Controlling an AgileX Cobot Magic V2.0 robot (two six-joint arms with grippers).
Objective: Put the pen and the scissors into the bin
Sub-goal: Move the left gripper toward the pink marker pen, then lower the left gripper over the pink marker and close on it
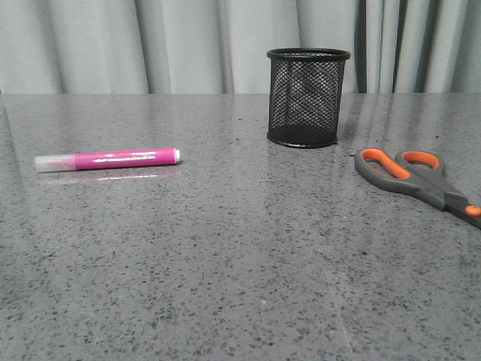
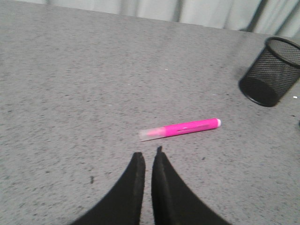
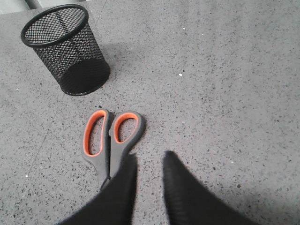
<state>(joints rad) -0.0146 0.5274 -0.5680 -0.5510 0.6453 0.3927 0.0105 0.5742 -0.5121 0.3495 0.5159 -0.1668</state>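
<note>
The magenta pen (image 1: 109, 159) lies flat on the grey table at the left, clear cap to the left. It shows in the left wrist view (image 2: 180, 129), just beyond my left gripper (image 2: 147, 153), whose jaws stand almost together and hold nothing. The scissors (image 1: 415, 178) lie flat at the right, handles toward the bin (image 1: 307, 98), which stands upright at the back centre. In the right wrist view my right gripper (image 3: 149, 157) is open and empty above the table; one finger covers the scissors' blade end, and the handles (image 3: 110, 136) lie just beyond it. Neither gripper shows in the front view.
The speckled grey tabletop (image 1: 225, 263) stretches between the things. A grey curtain (image 1: 150, 45) hangs behind the table's far edge. The bin also shows in the left wrist view (image 2: 272, 70) and in the right wrist view (image 3: 68, 49).
</note>
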